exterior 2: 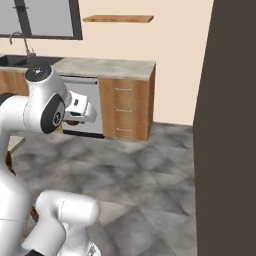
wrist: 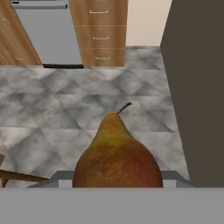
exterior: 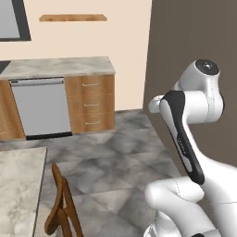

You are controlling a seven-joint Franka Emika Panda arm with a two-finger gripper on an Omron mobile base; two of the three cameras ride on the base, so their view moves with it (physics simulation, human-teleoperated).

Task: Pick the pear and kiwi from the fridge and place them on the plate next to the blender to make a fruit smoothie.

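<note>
You are carrying the pear (wrist: 117, 151) right now — in the hand view it is sitting directly ahead of the end effector, clenched between the jaws, its long axis running away from the hand with the stem pointing outward toward the tiled floor (wrist: 57, 109). That is the relation your coming move is turning on: the fruit is already in the grasp, so what is missing is a target, and no plate or blender is showing from here. In my judgement you will be needing to swing or drive until they come into sight.

Going left to right in the left base view, you are looking at one counter corner (exterior: 18, 185) with one wooden chair (exterior: 62, 203) beside it, one grey dishwasher (exterior: 40, 107), one drawer cabinet (exterior: 91, 104), then the arm. In the right base view the end effector (exterior 2: 75, 119) is hanging in front of that dishwasher, and one dark tall panel (exterior 2: 227, 130) is standing at the far right — probably the fridge side, though I cannot tell. One pear is counted; the kiwi is not yet collected.
</note>
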